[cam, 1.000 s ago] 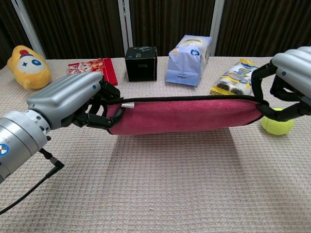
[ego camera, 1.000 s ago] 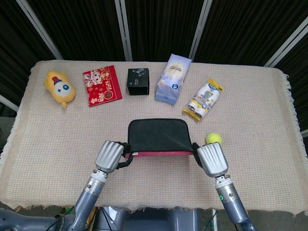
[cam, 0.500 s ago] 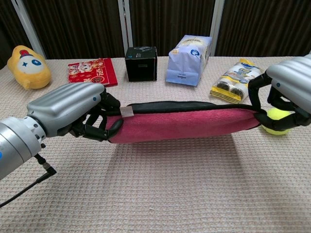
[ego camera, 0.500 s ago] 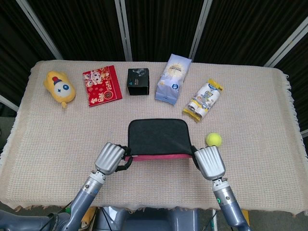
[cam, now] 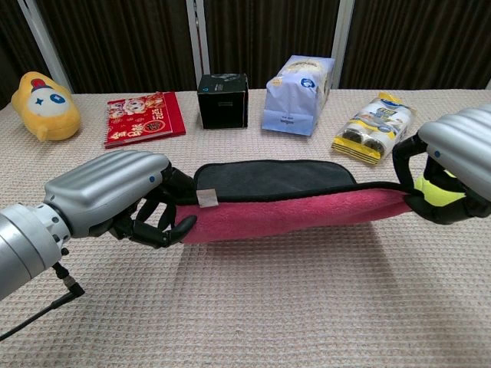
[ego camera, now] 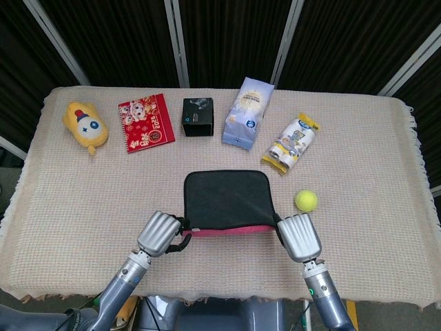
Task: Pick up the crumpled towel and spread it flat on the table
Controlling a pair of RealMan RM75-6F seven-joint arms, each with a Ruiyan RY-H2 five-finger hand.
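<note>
The towel (ego camera: 227, 196) (cam: 272, 178) is black on top and red underneath, stretched out wide in the middle of the table. Its far part lies flat on the cloth; its near edge (cam: 299, 218) hangs lifted between my two hands. My left hand (ego camera: 158, 233) (cam: 115, 195) grips the near left corner, where a small white tag shows. My right hand (ego camera: 298, 236) (cam: 460, 165) holds the near right corner.
Along the back of the table (ego camera: 372, 227) lie a yellow plush toy (ego camera: 85, 127), a red booklet (ego camera: 145, 122), a black box (ego camera: 198, 117), a blue-white bag (ego camera: 247, 112) and a snack pack (ego camera: 291, 143). A yellow tennis ball (ego camera: 306, 200) sits just beyond my right hand.
Both hands have drawn toward the near table edge and lowered, pulling the towel with them. More of the black side now lies flat on the table.
</note>
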